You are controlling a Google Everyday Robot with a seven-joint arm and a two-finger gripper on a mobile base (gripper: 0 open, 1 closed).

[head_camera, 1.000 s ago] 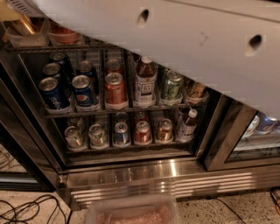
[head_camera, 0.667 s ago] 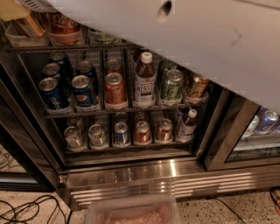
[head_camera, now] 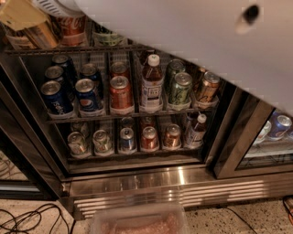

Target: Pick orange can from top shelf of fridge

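The orange can (head_camera: 28, 26), golden and shiny, shows tilted at the top left, in front of the top shelf (head_camera: 68, 48) of the fridge (head_camera: 151, 182). A red Coca-Cola can (head_camera: 71, 26) and a dark can (head_camera: 107, 36) stand behind it on that shelf. My white arm (head_camera: 192, 41) fills the upper right of the view. My gripper (head_camera: 48, 6) is at the top edge, right above the orange can and mostly cut off by the frame. Whether it grips the can does not show.
The lower wire shelves hold blue Pepsi cans (head_camera: 87, 93), a bronze can (head_camera: 120, 93), a bottle (head_camera: 151, 84), green cans (head_camera: 180, 87) and small cans (head_camera: 126, 139). A dark door frame (head_camera: 233, 137) stands at the right. A clear plastic bin (head_camera: 139, 221) sits on the floor in front. Cables (head_camera: 27, 217) lie at the left.
The arm has moved sideways and still covers much of the upper right. The orange can looks larger, more tilted, and lower in the top left corner.
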